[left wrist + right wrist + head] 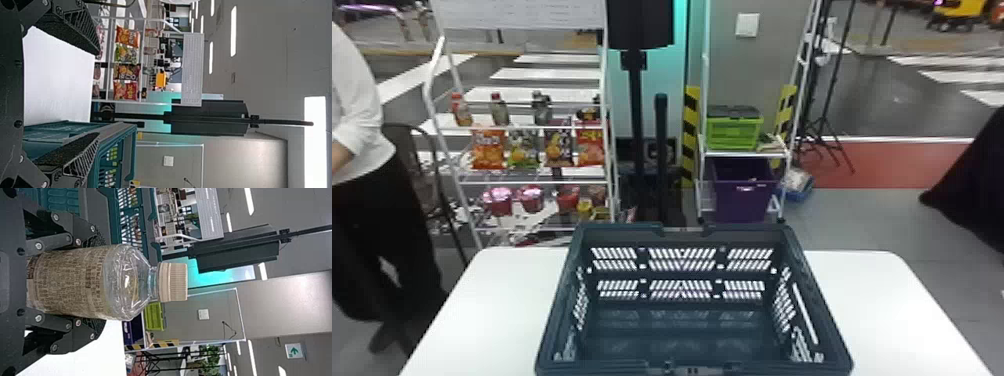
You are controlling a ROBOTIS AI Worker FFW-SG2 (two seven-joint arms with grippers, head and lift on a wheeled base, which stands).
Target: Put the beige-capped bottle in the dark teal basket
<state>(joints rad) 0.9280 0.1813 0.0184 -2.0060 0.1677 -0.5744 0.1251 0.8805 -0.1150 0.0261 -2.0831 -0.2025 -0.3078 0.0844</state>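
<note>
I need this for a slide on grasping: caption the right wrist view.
Beige-capped plastic bottle gripped in the robot's right hand, dark teal basket beyond.

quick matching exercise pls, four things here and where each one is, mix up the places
1. beige-capped bottle
2. dark teal basket
3. green crate
4. purple bin

A. under the shelf that holds the green crate
B. between the fingers of the right gripper
C. up on a shelf, above the purple bin
D. on the white table

Pairs: 1-B, 2-D, 3-C, 4-A
</note>
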